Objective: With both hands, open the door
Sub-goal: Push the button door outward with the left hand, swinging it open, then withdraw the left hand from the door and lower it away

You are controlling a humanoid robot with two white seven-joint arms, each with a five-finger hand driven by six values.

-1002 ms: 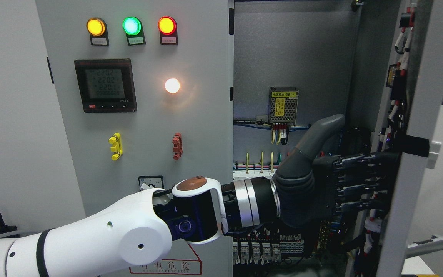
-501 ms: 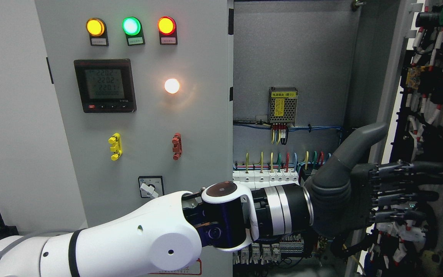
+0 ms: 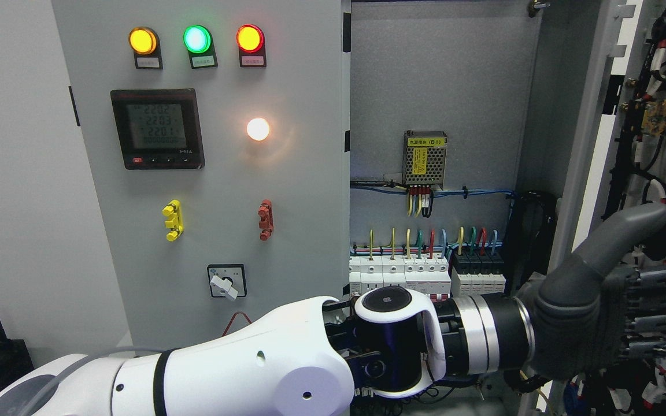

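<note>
Left hand: while it presses outward at the right edge of the cabinet, the dark grey fingered left hand (image 3: 610, 323) has its thumb raised and its fingers (image 3: 654, 312) stretched out flat toward the right; it grips nothing, and its palm side appears to bear on the door's inner face, though the contact itself is hidden.
Left arm: white shell with black and silver wrist joint (image 3: 391, 341), entering from the lower left corner and reaching across the cabinet front.
Right hand: not in view.
Door: the grey metal right-hand cabinet door (image 3: 665, 144) stands swung well outward, its wired inner face with black components and red-and-white leads turned toward the camera at the right edge.
Cabinet interior: exposed; a perforated metal power supply with yellow label (image 3: 425, 157) sits on the back plate, and a row of white and black circuit breakers (image 3: 425, 276) runs along the lower part.
Left panel: the closed grey control panel (image 3: 217, 173) carries amber, green and red indicator lamps (image 3: 196, 39) near its top edge and a black digital meter (image 3: 156, 128) below them.
Step in hand: judged to be the late part of the outward push.
Next move: calls for a steady sideways push, keeping the fingers clear of the loose wiring.
</note>
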